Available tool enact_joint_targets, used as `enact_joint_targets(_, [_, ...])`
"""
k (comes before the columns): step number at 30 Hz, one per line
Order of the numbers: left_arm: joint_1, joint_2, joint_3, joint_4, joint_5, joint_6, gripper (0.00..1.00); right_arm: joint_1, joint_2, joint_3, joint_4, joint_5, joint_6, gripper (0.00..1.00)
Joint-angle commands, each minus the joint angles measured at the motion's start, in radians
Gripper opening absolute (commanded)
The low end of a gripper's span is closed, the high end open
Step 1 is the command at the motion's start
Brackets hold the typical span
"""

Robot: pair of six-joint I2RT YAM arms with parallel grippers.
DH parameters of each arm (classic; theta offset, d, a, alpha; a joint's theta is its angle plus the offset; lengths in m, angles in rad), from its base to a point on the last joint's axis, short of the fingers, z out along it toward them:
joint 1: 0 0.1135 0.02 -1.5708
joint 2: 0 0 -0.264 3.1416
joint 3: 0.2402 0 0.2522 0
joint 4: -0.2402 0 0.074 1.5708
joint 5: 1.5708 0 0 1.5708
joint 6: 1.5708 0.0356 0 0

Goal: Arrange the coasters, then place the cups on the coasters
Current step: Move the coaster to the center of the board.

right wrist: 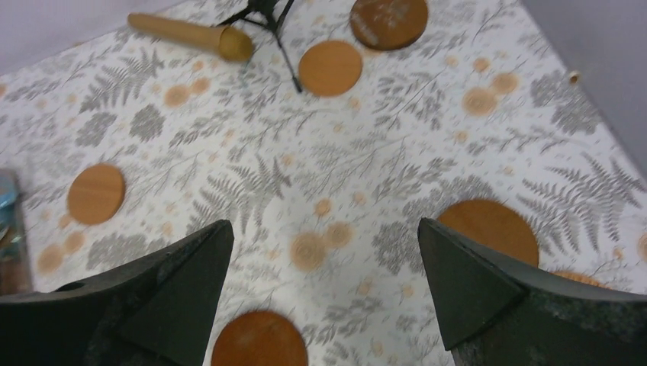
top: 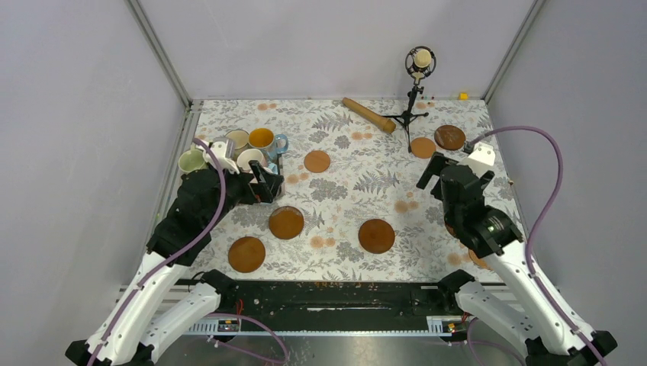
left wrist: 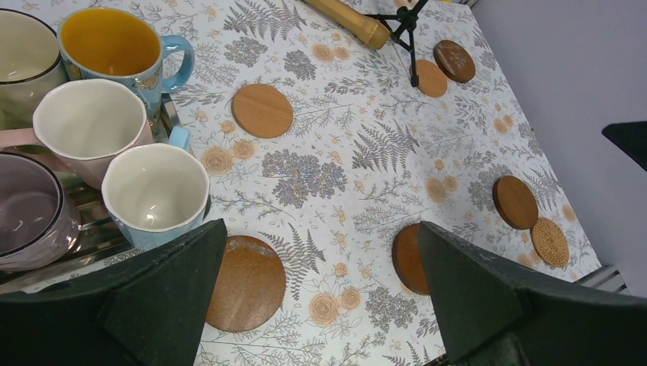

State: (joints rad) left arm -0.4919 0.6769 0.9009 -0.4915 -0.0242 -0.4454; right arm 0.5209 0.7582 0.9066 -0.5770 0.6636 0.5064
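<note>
Several brown and tan coasters lie scattered on the floral cloth, among them a tan coaster (top: 317, 161) and dark coasters (top: 286, 222) (top: 376, 235). The cups stand bunched at the left: yellow-inside blue cup (left wrist: 111, 42), pink cup (left wrist: 90, 122), light blue cup (left wrist: 156, 187), mauve cup (left wrist: 27, 206). My left gripper (top: 268, 183) (left wrist: 322, 229) hovers open just right of the cups, above a dark coaster (left wrist: 248, 282), holding nothing. My right gripper (top: 429, 171) (right wrist: 325, 225) is open and empty over the cloth, between two dark coasters (right wrist: 259, 339) (right wrist: 488, 229).
A wooden rod (top: 368, 114) and a microphone on a small tripod (top: 412, 103) stand at the back, beside two coasters (top: 423, 147) (top: 449, 137). The cups sit on a metal rack (left wrist: 91, 236). Grey walls close in on the left, back and right.
</note>
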Motion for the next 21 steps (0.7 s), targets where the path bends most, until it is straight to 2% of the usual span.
enact_joint_targets(1, [0.000, -0.020, 0.018, 0.056, 0.020, -0.006, 0.99, -0.110, 0.080, -0.016, 0.260, 0.029, -0.157, 0.97])
enact_joint_targets(5, [-0.009, -0.021, 0.019, 0.054, 0.020, -0.009, 0.99, -0.321, 0.245, 0.055, 0.283, -0.191, -0.112, 0.94])
enact_joint_targets(11, [-0.020, -0.026, 0.023, 0.046, 0.019, -0.007, 0.99, -0.466, 0.510, 0.209, 0.351, -0.359, -0.113, 0.93])
enact_joint_targets(15, [-0.027, -0.034, 0.021, 0.044, 0.019, -0.006, 0.99, -0.528, 0.689, 0.346, 0.361, -0.295, -0.108, 0.88])
enact_joint_targets(21, [-0.041, -0.040, 0.025, 0.032, -0.008, 0.008, 0.99, -0.656, 0.966, 0.594, 0.362, -0.429, -0.010, 0.84])
